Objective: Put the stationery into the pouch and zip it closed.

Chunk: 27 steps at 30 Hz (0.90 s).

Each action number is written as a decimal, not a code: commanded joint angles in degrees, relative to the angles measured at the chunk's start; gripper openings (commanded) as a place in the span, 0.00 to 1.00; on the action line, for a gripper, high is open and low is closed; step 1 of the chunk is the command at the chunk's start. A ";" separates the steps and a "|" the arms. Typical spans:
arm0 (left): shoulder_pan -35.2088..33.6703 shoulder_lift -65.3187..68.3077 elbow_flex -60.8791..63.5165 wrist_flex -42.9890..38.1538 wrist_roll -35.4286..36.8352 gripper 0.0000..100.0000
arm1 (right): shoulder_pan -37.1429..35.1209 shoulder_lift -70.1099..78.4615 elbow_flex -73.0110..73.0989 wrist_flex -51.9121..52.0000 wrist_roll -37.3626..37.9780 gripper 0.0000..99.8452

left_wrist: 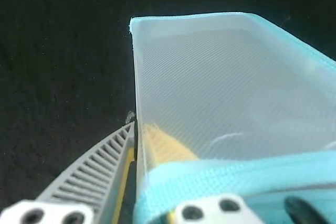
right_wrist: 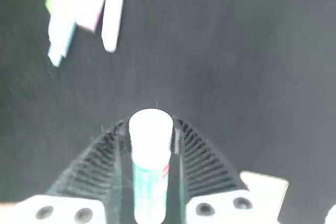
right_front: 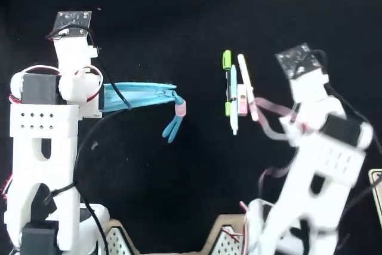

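A teal mesh pouch [right_front: 137,95] lies left of centre, its zipper pull and pink-and-teal tag [right_front: 176,120] hanging at its right end. My left gripper [right_front: 102,98] is shut on the pouch's left end. In the left wrist view the pouch [left_wrist: 220,87] stretches away from the left gripper [left_wrist: 137,129], one ribbed finger [left_wrist: 100,166] outside its wall. The stationery lies mid-table: a green highlighter [right_front: 227,64], a light blue pen [right_front: 233,108], a white pen [right_front: 246,79] and a pink eraser [right_front: 242,104]. My right gripper [right_wrist: 151,123] is shut on a white stick [right_wrist: 150,156], short of that stationery [right_wrist: 79,3].
The table is covered in black cloth [right_front: 179,195]. A pale card [right_wrist: 265,187] lies beside the right gripper, seen at the table's right edge as a yellow-edged card [right_front: 376,186]. Both arm bases stand along the near edge.
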 commanded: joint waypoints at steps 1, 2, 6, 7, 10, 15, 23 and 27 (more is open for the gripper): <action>1.01 0.00 0.13 -0.35 0.09 0.03 | -13.80 -16.31 -0.31 -0.53 -12.75 0.01; 1.01 0.00 0.13 -0.35 0.09 0.03 | -17.14 -18.51 -0.66 -1.41 -15.82 0.01; 1.01 0.00 0.13 -0.35 0.09 0.03 | -29.10 -24.57 -2.59 -7.56 -29.01 0.01; 1.01 0.00 0.13 -0.35 0.09 0.03 | -32.35 -25.45 -2.86 -9.49 -31.74 0.01; 1.01 0.00 0.22 -0.35 0.09 0.03 | -42.20 -26.95 -2.33 -14.95 -37.36 0.01; 1.01 0.00 0.22 -0.35 0.09 0.03 | -54.24 -27.30 1.10 -28.31 -39.56 0.01; 1.01 0.00 0.22 -0.26 0.09 0.03 | -62.51 -26.95 10.51 -51.08 -39.56 0.01; 1.01 -0.44 0.22 0.00 0.09 0.03 | -65.23 -26.95 17.01 -58.02 -39.47 0.01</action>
